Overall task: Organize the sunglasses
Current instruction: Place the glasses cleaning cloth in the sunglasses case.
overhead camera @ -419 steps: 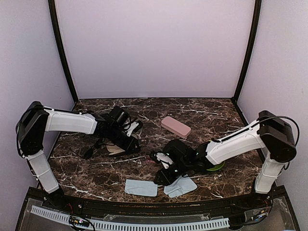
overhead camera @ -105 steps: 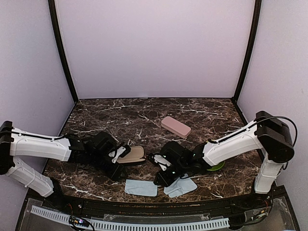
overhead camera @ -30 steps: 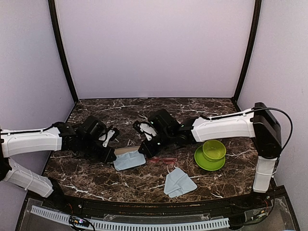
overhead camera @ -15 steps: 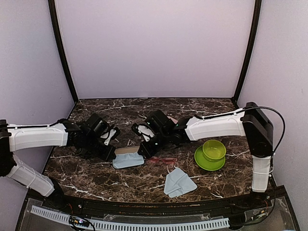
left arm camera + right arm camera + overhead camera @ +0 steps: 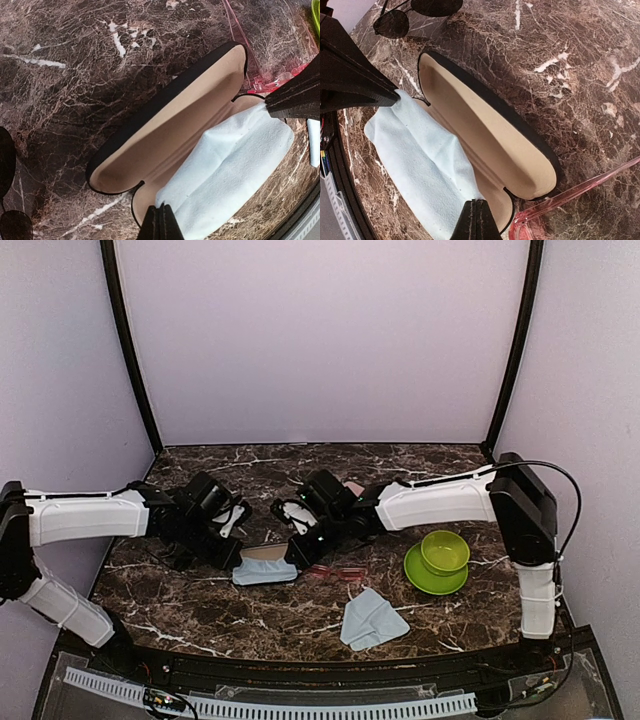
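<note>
A light blue cloth (image 5: pixel 230 165) hangs stretched over the lower half of an open black case (image 5: pixel 170 125) with tan lining. My left gripper (image 5: pixel 161 215) is shut on one end of the cloth (image 5: pixel 415 155). My right gripper (image 5: pixel 476 207) is shut on the other end. From above, both grippers (image 5: pixel 238 558) (image 5: pixel 296 552) meet at the case (image 5: pixel 268 551). The red-pink sunglasses (image 5: pixel 335 572) lie just right of the case. The black sunglasses (image 5: pixel 395 22) lie on the marble beyond the case's far end, by the left arm.
A second light blue cloth (image 5: pixel 372 618) lies near the front edge. A green bowl on a green plate (image 5: pixel 440 558) stands to the right. A pink case (image 5: pixel 352 487) shows partly behind the right arm. Purple walls enclose the table.
Both arms have carried one cloth from the table's front up over the open black case. In the last second they shifted only slightly to the left.
</note>
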Robot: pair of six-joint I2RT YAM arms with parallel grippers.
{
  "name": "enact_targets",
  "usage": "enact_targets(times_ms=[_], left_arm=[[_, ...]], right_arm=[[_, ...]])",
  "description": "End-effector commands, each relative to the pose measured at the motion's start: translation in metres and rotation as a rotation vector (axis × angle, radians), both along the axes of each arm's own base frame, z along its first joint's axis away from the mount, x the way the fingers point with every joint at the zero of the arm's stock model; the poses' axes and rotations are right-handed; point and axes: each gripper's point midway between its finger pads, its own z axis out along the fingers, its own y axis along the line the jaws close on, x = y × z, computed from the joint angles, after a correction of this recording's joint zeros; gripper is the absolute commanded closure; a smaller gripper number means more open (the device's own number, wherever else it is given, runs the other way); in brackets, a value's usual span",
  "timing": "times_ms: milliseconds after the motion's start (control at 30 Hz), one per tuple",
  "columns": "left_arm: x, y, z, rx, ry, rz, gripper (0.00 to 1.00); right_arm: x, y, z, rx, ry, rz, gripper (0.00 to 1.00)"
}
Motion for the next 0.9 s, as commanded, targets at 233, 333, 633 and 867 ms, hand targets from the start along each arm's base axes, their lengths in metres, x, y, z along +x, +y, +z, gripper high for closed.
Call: enact_targets(times_ms=[233, 333, 633, 867], left_arm=[[0.0, 0.001, -0.005, 0.011, 0.024, -0.011, 1.0], [-0.001, 0.001, -0.007, 0.017, 0.033, -0.013, 1.0], [-0.004, 0.002, -0.012, 0.024, 0.051, -0.018, 1.0], [-0.01, 0.001, -0.015, 0.013, 0.079, -0.026, 1.0]], right_arm=[[0.005, 0.006, 0.0, 0.009, 0.01, 0.01, 1.0], [0.004, 0.006, -0.003, 0.002, 0.016, 0.012, 1.0], [0.003, 0.006, -0.01, -0.017, 0.028, 0.021, 1.0], [0.002, 0.005, -0.011, -0.02, 0.032, 0.026, 1.0]])
